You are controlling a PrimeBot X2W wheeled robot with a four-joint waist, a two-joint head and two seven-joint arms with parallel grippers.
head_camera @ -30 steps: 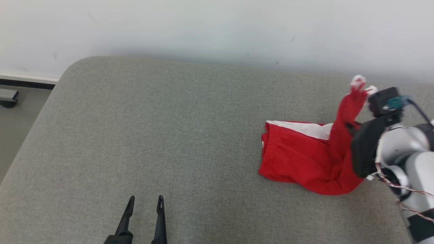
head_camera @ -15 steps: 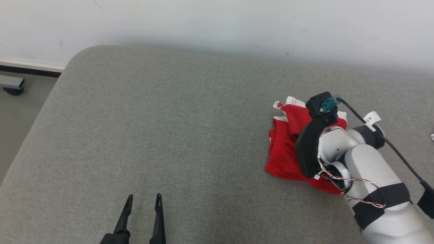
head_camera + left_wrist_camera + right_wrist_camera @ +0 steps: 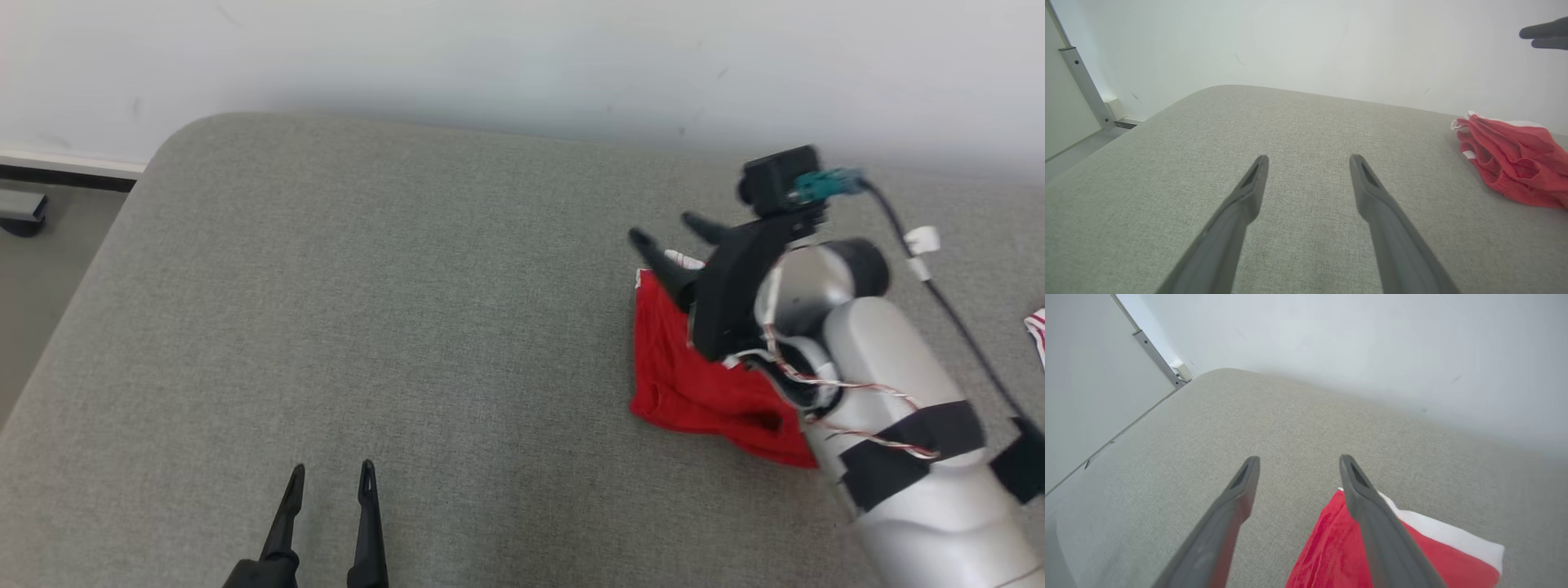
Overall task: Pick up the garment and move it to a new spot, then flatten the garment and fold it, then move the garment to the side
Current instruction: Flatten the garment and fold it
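Grey padded surface (image 3: 367,327) set against a white wall (image 3: 490,57)
A rounded corner is seen at its far left, where a dark skirting strip (image 3: 65,178) is run along the wall's foot; a small white-and-red scrap (image 3: 1037,331) is laid at the surface's far right

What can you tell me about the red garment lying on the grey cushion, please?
The garment is soft red cloth with a white band along one edge, lying in rumpled, doubled-over layers on the grey cushion, toward the robot's right. It rests on the cushion alone; the open right gripper hangs above it, apart.
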